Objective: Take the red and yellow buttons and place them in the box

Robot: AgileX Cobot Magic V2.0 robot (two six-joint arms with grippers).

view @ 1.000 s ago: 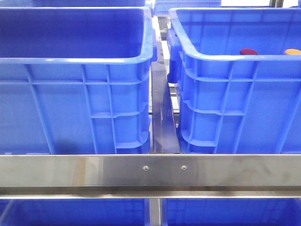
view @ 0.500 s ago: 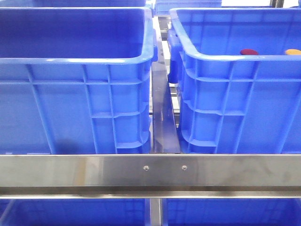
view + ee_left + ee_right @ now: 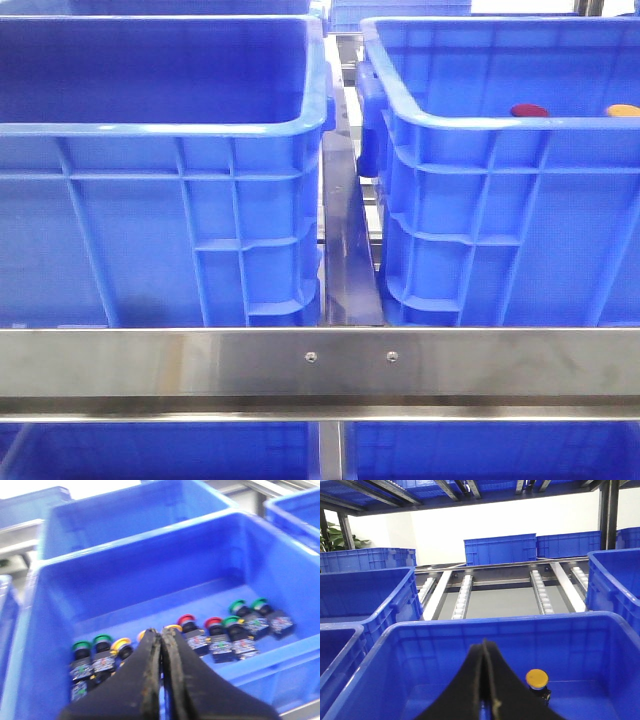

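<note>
In the front view a dark red cap [image 3: 528, 110] and a yellow-orange cap [image 3: 622, 110] peek over the near rim of the right blue crate [image 3: 480, 200], which has ribbed inner walls. Neither gripper shows in that view. My left gripper [image 3: 161, 632] is shut and empty above a blue crate [image 3: 55, 630] holding several push buttons with red [image 3: 186, 620], yellow [image 3: 121, 644] and green [image 3: 80, 646] caps. My right gripper [image 3: 485, 644] is shut and empty above a blue crate [image 3: 395, 635] holding one yellow-capped button [image 3: 537, 678].
A second blue crate [image 3: 150, 200] with a smooth dark inside stands at the front left. A steel rail [image 3: 320, 365] crosses in front, and a narrow metal divider [image 3: 345, 260] runs between the crates. More blue crates [image 3: 500, 550] and roller tracks [image 3: 462, 595] lie beyond.
</note>
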